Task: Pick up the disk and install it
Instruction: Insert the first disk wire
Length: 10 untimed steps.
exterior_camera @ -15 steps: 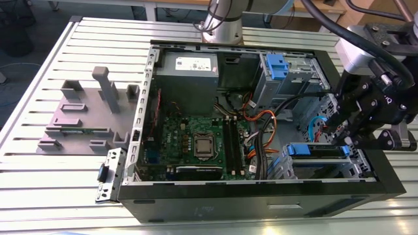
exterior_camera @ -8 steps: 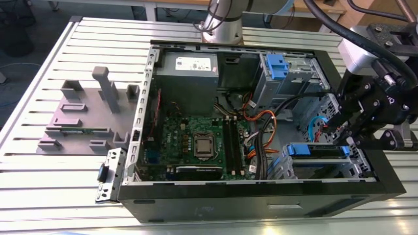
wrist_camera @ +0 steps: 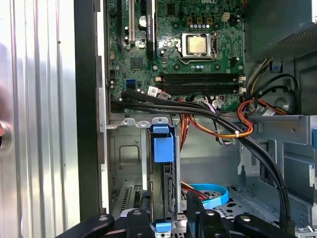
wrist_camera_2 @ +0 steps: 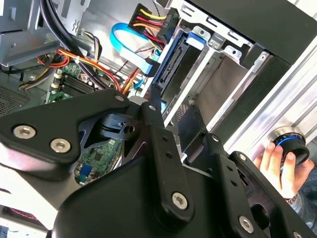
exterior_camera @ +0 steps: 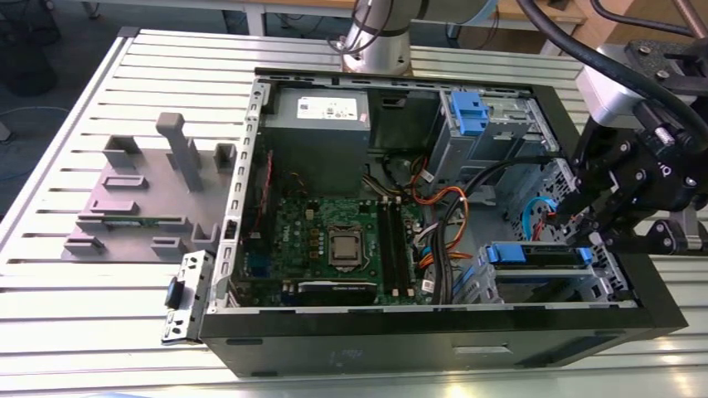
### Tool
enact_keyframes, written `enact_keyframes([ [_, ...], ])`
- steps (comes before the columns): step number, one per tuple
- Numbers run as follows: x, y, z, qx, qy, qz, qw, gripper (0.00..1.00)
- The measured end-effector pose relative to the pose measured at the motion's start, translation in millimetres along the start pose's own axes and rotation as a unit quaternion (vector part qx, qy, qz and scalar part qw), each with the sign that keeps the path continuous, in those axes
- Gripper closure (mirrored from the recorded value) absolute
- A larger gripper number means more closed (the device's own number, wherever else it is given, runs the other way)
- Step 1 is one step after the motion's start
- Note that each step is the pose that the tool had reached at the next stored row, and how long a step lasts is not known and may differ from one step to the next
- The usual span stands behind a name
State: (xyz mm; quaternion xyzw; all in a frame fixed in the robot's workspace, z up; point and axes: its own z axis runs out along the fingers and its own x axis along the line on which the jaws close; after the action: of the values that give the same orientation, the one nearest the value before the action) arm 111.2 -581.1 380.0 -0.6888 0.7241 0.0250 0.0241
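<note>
The disk (exterior_camera: 539,254), edged by its blue bracket, sits slotted on edge in the metal drive cage (exterior_camera: 575,286) at the front corner of the open computer case, on the exterior view's right. My gripper (exterior_camera: 583,222) hangs just above that cage. In the first wrist view the blue bracket (wrist_camera: 163,144) and the disk's edge run down between my two black fingers (wrist_camera: 144,214), which stand apart on either side of it; the gripper (wrist_camera: 168,218) is open. The second wrist view shows the disk (wrist_camera_2: 169,68) in the cage beyond the gripper (wrist_camera_2: 183,116).
A motherboard (exterior_camera: 337,245), cable bundles (exterior_camera: 443,224) and a second blue-bracketed bay (exterior_camera: 470,112) fill the case. A grey plastic stand (exterior_camera: 155,191) with upright posts stands on the slatted table at the exterior view's left. A person's hand (wrist_camera_2: 275,163) holds a round black knob beside the case.
</note>
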Motion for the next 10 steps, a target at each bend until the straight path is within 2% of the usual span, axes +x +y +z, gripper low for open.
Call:
enact_keyframes([
  [10, -0.2, -4.0, 0.1, 0.0, 0.0, 0.0, 1.0, 0.58],
])
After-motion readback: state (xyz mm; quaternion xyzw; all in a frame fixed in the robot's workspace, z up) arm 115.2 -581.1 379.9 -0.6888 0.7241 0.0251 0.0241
